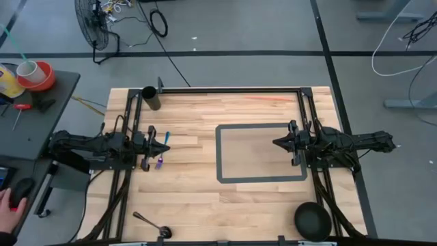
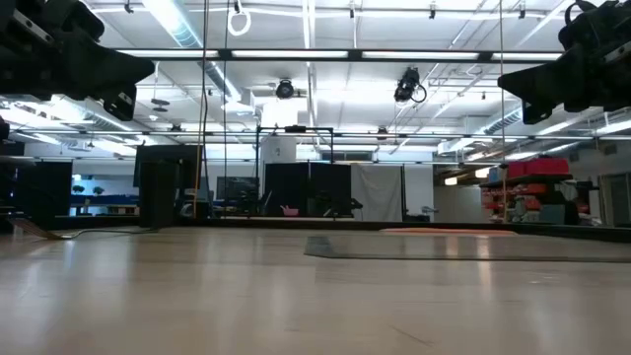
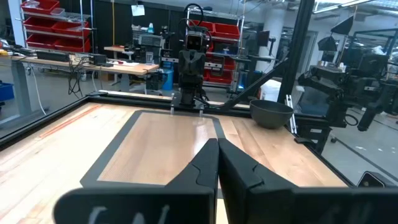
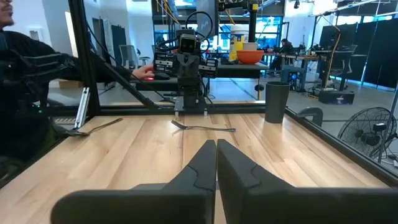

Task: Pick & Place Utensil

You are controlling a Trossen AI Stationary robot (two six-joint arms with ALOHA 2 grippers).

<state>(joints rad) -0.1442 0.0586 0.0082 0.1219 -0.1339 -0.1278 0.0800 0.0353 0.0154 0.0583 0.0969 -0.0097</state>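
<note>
High view: left gripper [image 1: 166, 145] and right gripper [image 1: 276, 143], both clenched and empty, flank the taped rectangle [image 1: 261, 180]; a fork [image 1: 162, 151] lies beneath the left one.

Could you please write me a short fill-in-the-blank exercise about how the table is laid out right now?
1. The tape rectangle lies nearer the ____ arm.
2. The left gripper has its fingers ____.
3. The dark bowl sits on the table's ____ side.
4. The dark cup stands ____ at a table corner.

Missing words: right; shut; right; upright
</note>
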